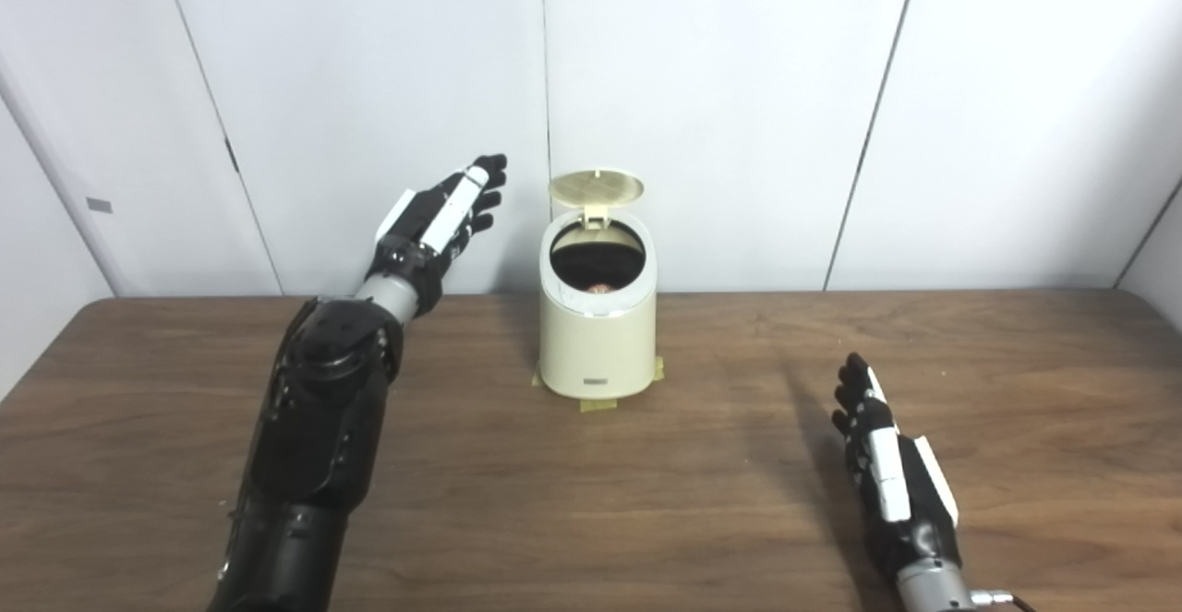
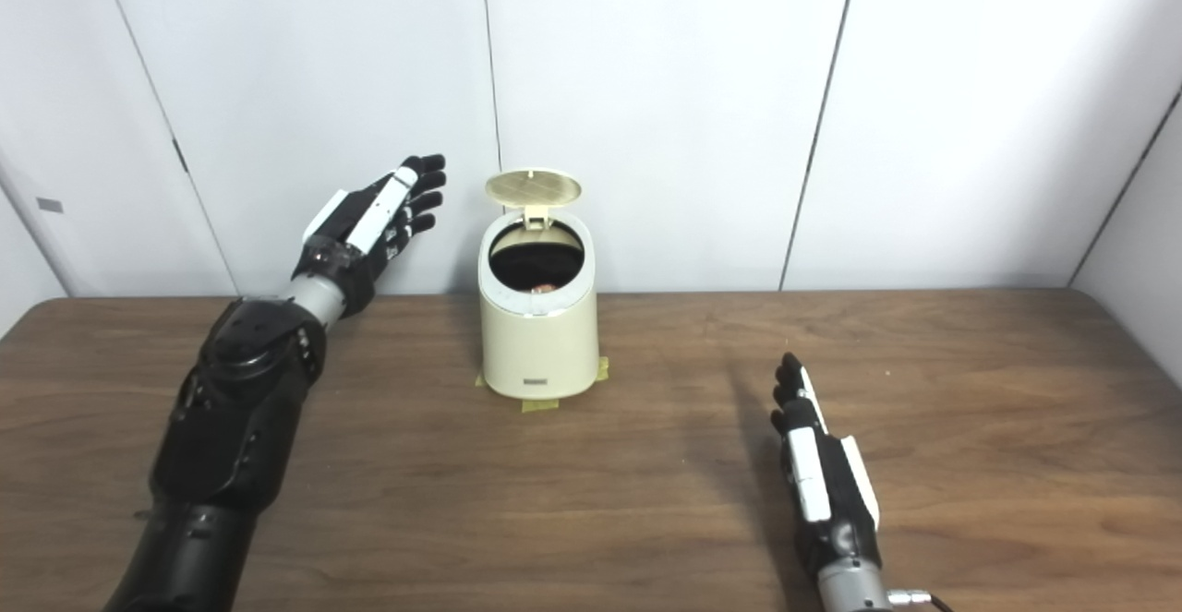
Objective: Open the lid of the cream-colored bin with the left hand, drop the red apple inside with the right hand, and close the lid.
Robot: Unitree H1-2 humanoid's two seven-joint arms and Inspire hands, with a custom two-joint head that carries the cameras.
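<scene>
Lid [image 1: 597, 188] upright on the cream-colored bin [image 1: 597, 335], red apple [image 1: 600, 288] just visible inside.
Left hand [image 1: 441, 222], empty with fingers spread, hovers beside the lid; it should press the lid's top forward and down. Right hand [image 1: 885, 464] hovers open and empty, well apart over the table [image 1: 702, 501].

Bin [image 1: 597, 335] is sitting mid-tabletop [image 1: 646, 501] toward the back, wall [image 1: 720, 86] behind it. Lid [image 1: 596, 187] is standing up at bin's rear. Apple [image 1: 600, 288] is lying inside. Left hand [image 1: 443, 220] is hovering left of the lid, right hand [image 1: 882, 460] is hovering front-right, well apart.
</scene>
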